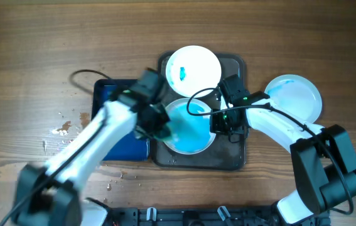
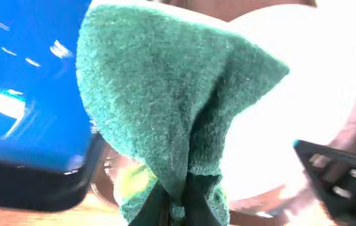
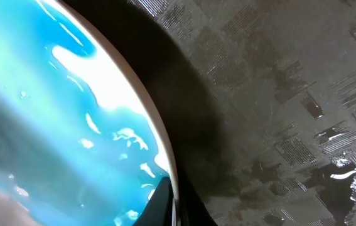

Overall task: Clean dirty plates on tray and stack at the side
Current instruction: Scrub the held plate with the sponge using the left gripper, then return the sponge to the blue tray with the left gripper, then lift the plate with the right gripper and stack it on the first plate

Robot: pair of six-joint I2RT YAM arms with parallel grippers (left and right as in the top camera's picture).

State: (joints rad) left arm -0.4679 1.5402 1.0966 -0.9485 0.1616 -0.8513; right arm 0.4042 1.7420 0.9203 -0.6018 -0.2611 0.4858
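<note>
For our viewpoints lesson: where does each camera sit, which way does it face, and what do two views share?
Overhead: above the table, facing down at the tray; left gripper and right gripper show.
Left wrist: on the left gripper, looking past its clamped green cloth toward the blue tray.
Right wrist: on the right gripper, facing the smeared plate's rim; fingertip shows.
Shared: smeared plate, overhead and right wrist.

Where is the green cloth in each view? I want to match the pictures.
Overhead: green cloth in the left end effector, at the left edge of the teal-smeared plate.
Left wrist: fills the centre.
Right wrist: not in it.
Shared landmark: that plate, left half of the right wrist view; probably the washed-out plate right of the cloth in the left wrist view.
</note>
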